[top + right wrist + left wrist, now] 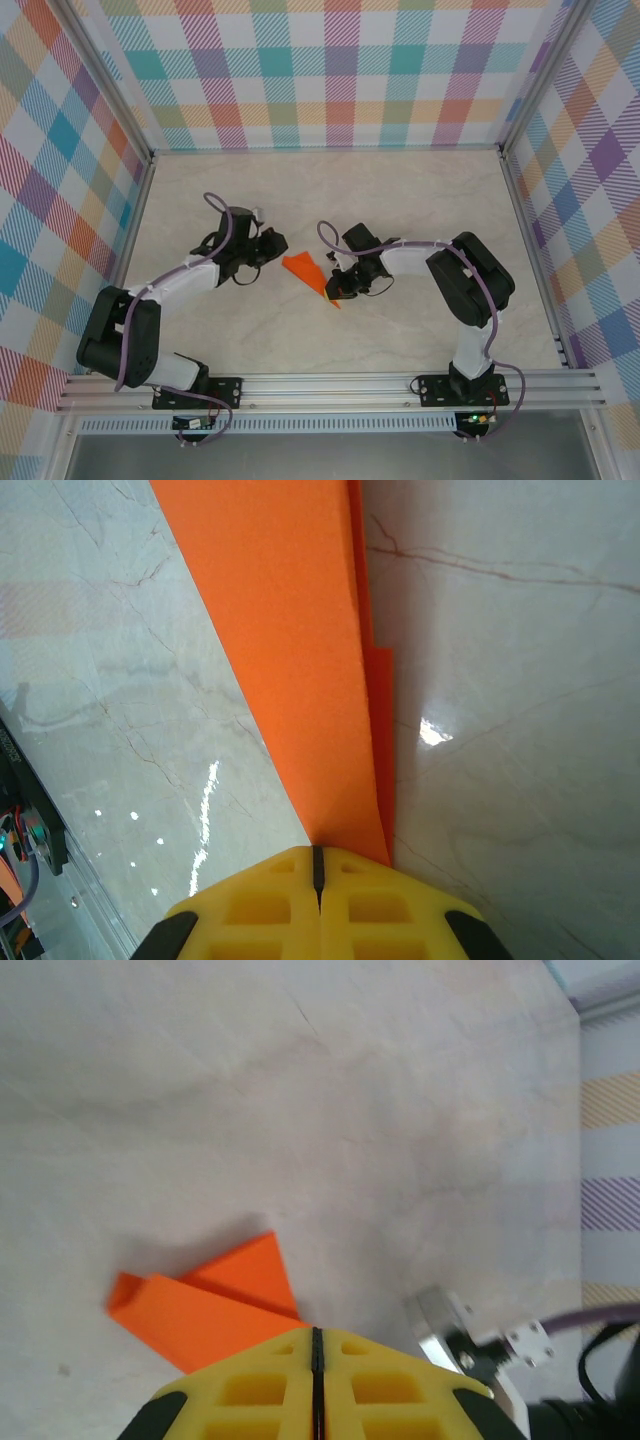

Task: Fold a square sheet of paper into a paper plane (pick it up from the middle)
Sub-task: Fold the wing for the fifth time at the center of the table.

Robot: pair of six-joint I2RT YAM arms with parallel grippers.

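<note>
The narrow bright orange paper plane (308,273) lay on the pale marbled bench (420,200) between my two pincers, its long axis slanting from far-left to near-right. My right pincer (336,288) was the nearer. Its fingers were pressed together with the tips touching the plane's pointed end, though I could not tell whether they nipped it. My left pincer (270,245), also closed and apparently holding nothing, hung just beside the broad end.

The tabletop (400,190) is a pale, glossy slab with faint marble veins. Near its middle lies the paper plane (306,271), bright orange and folded flat into layered triangles, its narrow tip pointing toward the near edge.
</note>
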